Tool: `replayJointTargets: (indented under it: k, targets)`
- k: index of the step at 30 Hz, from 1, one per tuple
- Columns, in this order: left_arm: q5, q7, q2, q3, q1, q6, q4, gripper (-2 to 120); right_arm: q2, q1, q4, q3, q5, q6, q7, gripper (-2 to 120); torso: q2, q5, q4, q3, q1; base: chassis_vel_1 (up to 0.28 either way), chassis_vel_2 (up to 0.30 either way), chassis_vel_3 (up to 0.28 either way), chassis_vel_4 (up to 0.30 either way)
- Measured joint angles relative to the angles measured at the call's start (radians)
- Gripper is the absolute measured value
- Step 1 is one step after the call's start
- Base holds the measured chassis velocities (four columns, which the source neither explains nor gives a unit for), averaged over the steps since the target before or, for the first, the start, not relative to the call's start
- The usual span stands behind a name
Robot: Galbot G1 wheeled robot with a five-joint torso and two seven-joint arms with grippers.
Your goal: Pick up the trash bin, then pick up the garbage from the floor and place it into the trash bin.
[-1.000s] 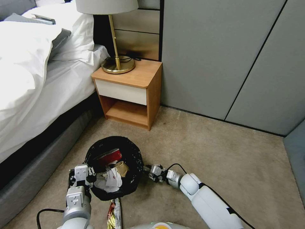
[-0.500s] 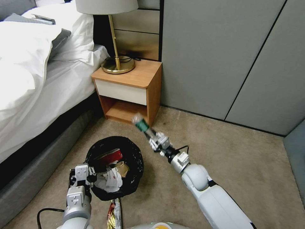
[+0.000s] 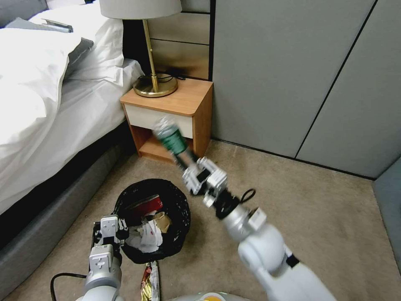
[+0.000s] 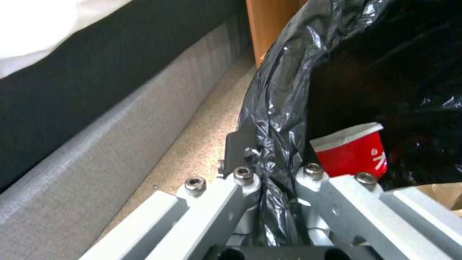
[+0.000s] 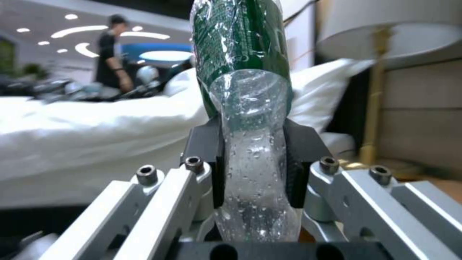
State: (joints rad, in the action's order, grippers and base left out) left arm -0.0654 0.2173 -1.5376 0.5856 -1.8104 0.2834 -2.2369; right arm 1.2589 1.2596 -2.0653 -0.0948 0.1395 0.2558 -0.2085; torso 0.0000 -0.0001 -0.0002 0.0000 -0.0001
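The trash bin (image 3: 178, 205), lined with a black bag, stands on the floor in front of me. My left gripper (image 3: 109, 234) is shut on its rim; the left wrist view shows the liner (image 4: 288, 90) pinched between the fingers of this gripper (image 4: 269, 159). Inside lie a red cup (image 3: 144, 205), white tissue (image 3: 144, 238) and tan paper (image 3: 161, 219). My right gripper (image 3: 189, 166) is raised beside the bin's right side, shut on a clear plastic bottle (image 3: 169, 138) with a green label (image 5: 240, 43). A long shiny wrapper (image 3: 150, 280) lies on the carpet near the bin.
A wooden nightstand (image 3: 171, 121) with a brass lamp (image 3: 154, 83) stands behind the bin. The bed (image 3: 41, 117) and its grey base run along the left. Grey wall panels close the back. Open carpet (image 3: 313, 209) lies to the right.
My right arm has risen from the floor beside the bin, carrying the bottle up and toward the nightstand. The left gripper and the bin have stayed put.
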Motion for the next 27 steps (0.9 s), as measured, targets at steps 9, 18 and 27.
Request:
replayJointTargets:
  k: [9,18,27]
  targets:
    - [-0.006,-0.001,-0.003,-0.003,0.000,-0.001,0.001,1,0.009,0.017,0.176,-0.131,-0.100,0.059,-0.023,21,0.000,-0.0017,0.0007,0.000,0.000,0.000,0.000,0.000,0.000]
    - [-0.005,-0.001,-0.005,-0.002,0.008,-0.001,0.001,1,-0.010,0.028,0.255,-0.135,-0.125,0.099,-0.037,20,0.000,-0.0007,0.0009,0.000,0.000,0.000,0.000,0.000,0.000]
    - [0.001,-0.001,-0.002,0.003,0.011,0.002,0.002,1,-0.020,0.041,0.253,-0.127,-0.126,0.106,-0.042,22,0.000,0.0003,0.0003,0.000,0.000,0.000,0.000,0.000,0.000]
